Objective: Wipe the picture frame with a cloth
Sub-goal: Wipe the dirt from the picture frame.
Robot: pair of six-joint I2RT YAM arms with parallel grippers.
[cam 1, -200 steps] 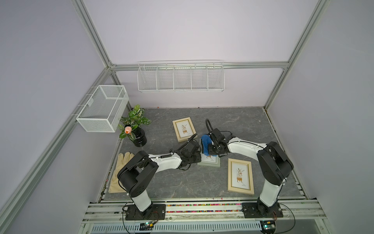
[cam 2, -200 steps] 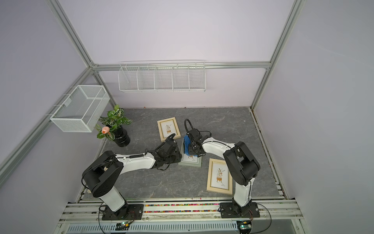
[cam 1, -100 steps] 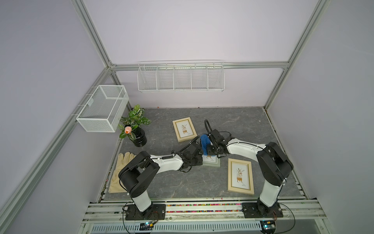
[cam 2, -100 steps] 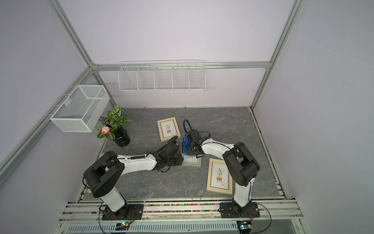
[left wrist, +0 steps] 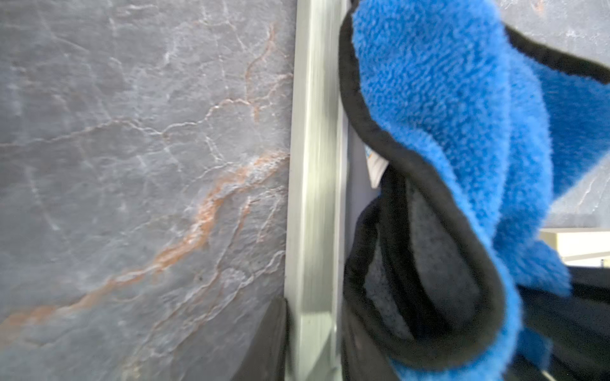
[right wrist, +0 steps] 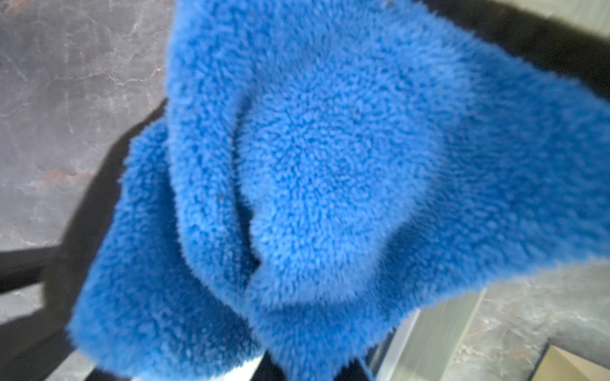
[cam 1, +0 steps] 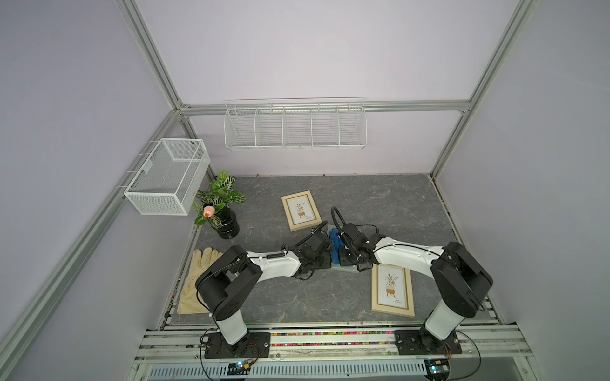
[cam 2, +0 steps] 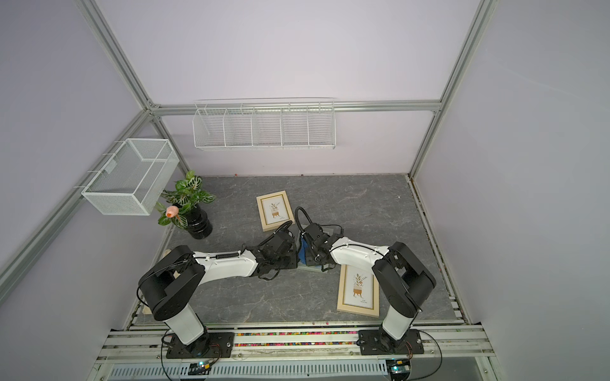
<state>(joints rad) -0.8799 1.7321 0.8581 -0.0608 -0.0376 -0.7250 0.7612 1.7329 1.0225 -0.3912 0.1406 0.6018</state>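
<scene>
Top views, both | right hand (cam 1: 342, 251) pinches cloth (cam 1: 335, 244) over middle frame (cam 1: 348, 269) | left hand (cam 1: 326, 260) at its rim, grip unclear | wiping seemingly underway, unfinished

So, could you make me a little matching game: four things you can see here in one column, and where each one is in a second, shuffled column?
Things:
1. blue cloth
2. beige glove
3. potted plant
4. mesh basket

Places:
A. hanging off the left wall
B. lying flat at the left edge of the table
C. standing near the table's back left corner
D. bunched up in the middle of the table

Pairs: 1-D, 2-B, 3-C, 4-A.
</scene>
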